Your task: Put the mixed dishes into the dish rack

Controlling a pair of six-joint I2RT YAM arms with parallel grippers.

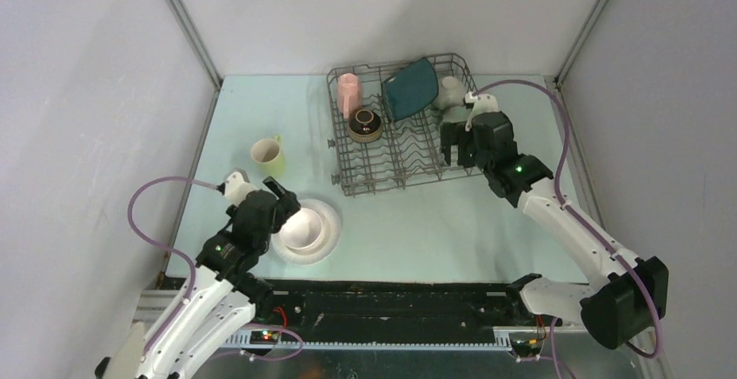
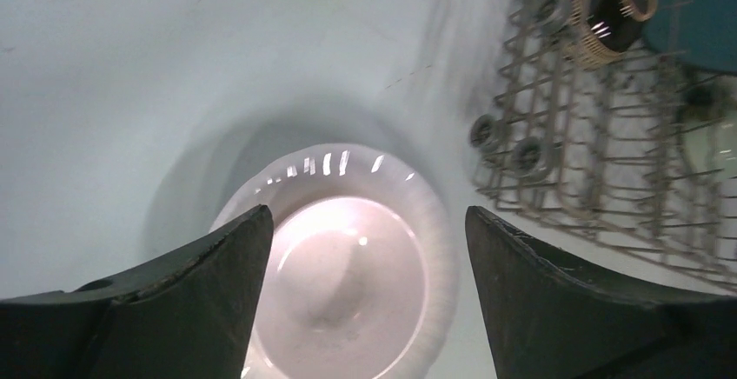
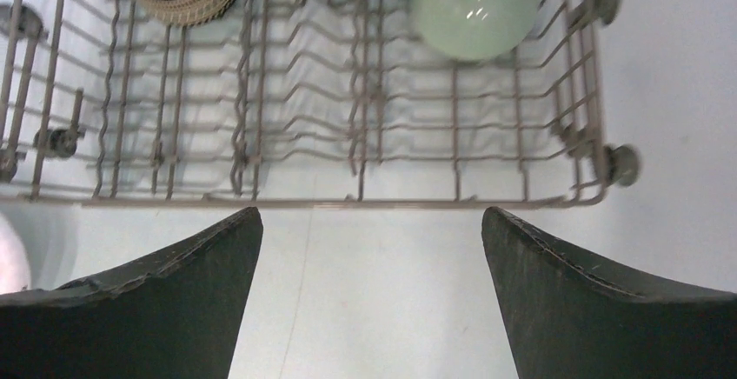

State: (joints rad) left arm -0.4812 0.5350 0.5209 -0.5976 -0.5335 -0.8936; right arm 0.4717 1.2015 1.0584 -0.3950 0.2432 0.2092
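Gaping wide, left tool faces pink bowl.

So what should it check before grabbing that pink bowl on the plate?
1. The left fingers are spread wide: ok.
2. The pale pink bowl sits between them in the wrist view: ok.
3. They are low enough to grip: cannot tell.
4. The white plate under it will stay put: cannot tell.
5. The dish rack has free slots: ok.
6. The right fingers are open and empty: ok.
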